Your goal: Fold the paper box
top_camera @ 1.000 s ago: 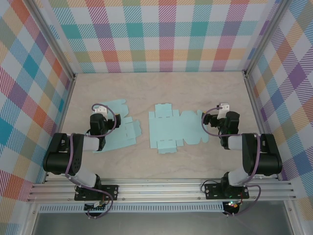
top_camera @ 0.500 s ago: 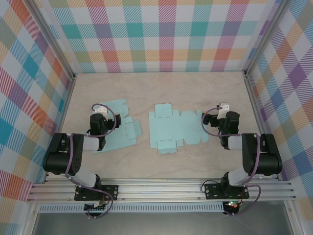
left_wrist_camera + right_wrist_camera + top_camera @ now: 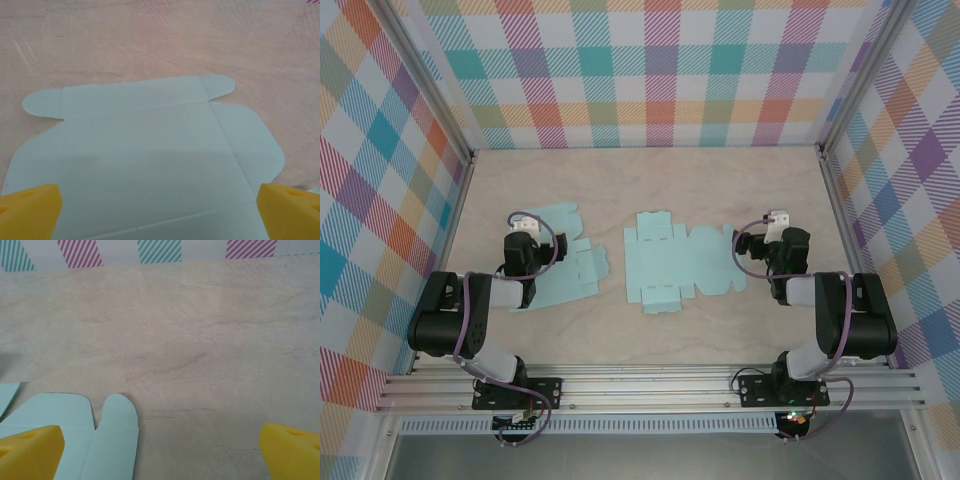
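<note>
**No change from a second earlier**

Both arms stayed where they were. The left gripper (image 3: 160,212) hung with jaws spread wide over the left paper blank (image 3: 145,145), holding nothing. The right gripper (image 3: 161,452), equally spread and empty, sat at the right edge of the centre paper blank (image 3: 670,262) — both blanks lay flat and unfolded on the table (image 3: 650,185).

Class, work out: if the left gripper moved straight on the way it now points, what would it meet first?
The left gripper would probably meet the flat light-blue paper blank lying just ahead of it, though depth is unclear.
</note>
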